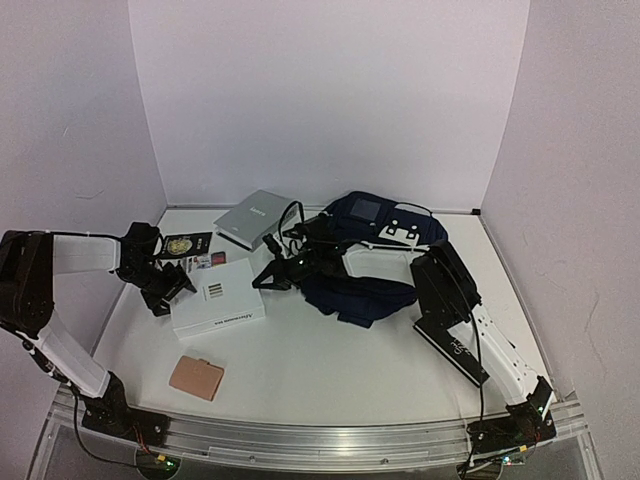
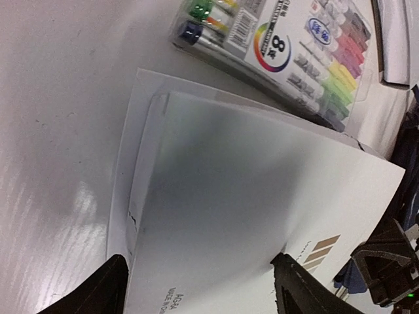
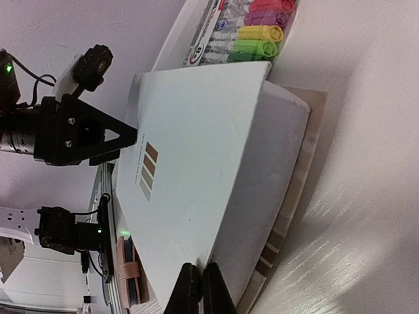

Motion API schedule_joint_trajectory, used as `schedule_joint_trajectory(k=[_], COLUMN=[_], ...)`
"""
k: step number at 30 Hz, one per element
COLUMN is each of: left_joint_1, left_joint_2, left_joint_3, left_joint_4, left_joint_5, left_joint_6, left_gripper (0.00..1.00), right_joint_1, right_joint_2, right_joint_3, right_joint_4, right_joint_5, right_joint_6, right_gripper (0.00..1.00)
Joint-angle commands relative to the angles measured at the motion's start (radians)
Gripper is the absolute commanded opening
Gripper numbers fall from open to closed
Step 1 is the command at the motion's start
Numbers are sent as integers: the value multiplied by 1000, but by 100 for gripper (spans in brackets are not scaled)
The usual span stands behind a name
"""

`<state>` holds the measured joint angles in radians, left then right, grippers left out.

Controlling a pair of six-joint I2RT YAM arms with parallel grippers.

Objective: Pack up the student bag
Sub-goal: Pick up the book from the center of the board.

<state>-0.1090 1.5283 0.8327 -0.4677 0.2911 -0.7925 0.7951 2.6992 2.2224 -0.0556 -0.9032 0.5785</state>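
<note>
Between the spread fingers of the left gripper lies one end of a white box. The jaws stand open over it and do not visibly pinch it. Across the box, the right gripper is closed, tips pressed together at the opposite edge; whether they nip anything I cannot tell. A marker pack sits just past the box's far side. Behind the right gripper, beside its arm, slumps the student bag. The box's long axis runs from gripper to gripper and on toward the bag. Neither arm is clearly nearer, so I cannot tell which way the box should travel.
</note>
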Motion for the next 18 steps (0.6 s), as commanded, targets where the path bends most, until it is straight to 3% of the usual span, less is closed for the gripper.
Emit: schedule_joint_trajectory(k=[1, 18], left_joint_1=[-18, -29], left_joint_2=[-28, 37], left_joint_3=[86, 348], left_joint_4=[69, -5], left_joint_5=[68, 118], left_joint_6=[10, 207], left_gripper=[82, 100], right_joint_1=[-13, -148], right_joint_2=[-191, -453], right_joint_3=[-30, -282], right_joint_4=[102, 75], right_joint_5=[-46, 54], right_joint_6=[27, -90], right_gripper=[0, 0])
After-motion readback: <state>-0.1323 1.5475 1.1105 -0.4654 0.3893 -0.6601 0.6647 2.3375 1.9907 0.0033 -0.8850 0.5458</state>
